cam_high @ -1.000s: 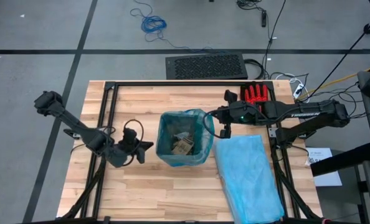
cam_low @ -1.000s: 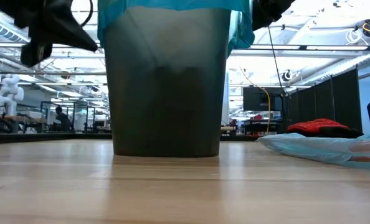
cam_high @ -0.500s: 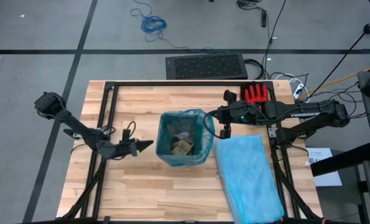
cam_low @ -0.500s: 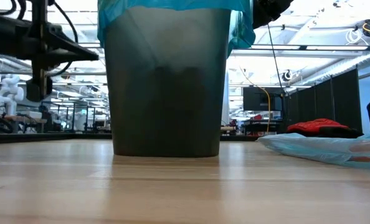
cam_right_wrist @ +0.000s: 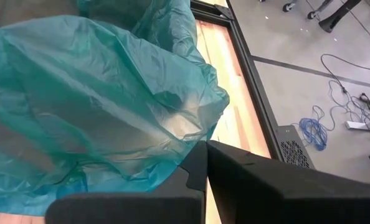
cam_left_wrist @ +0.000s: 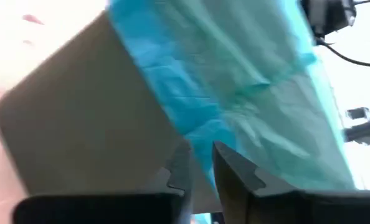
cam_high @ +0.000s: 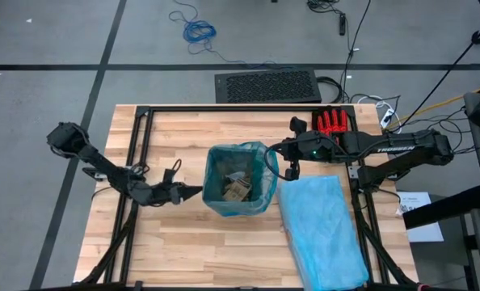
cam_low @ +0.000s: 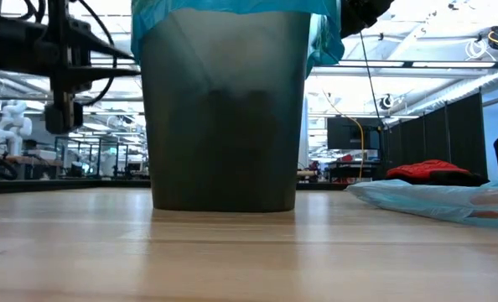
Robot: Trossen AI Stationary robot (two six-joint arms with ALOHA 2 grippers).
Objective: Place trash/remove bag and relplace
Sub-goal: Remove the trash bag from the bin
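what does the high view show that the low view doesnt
Only the high view shows the trash inside the bag. Only the low view shows the bin's dark wall standing on the table. Both share the pale blue bag.

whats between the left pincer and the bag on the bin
Nothing: in the high view the left pincer sits right beside the bag on the bin's left rim, only bare table below.

Crinkly teal bag (cam_high: 260, 158) lines the upright bin, holding brown trash (cam_high: 237, 188).
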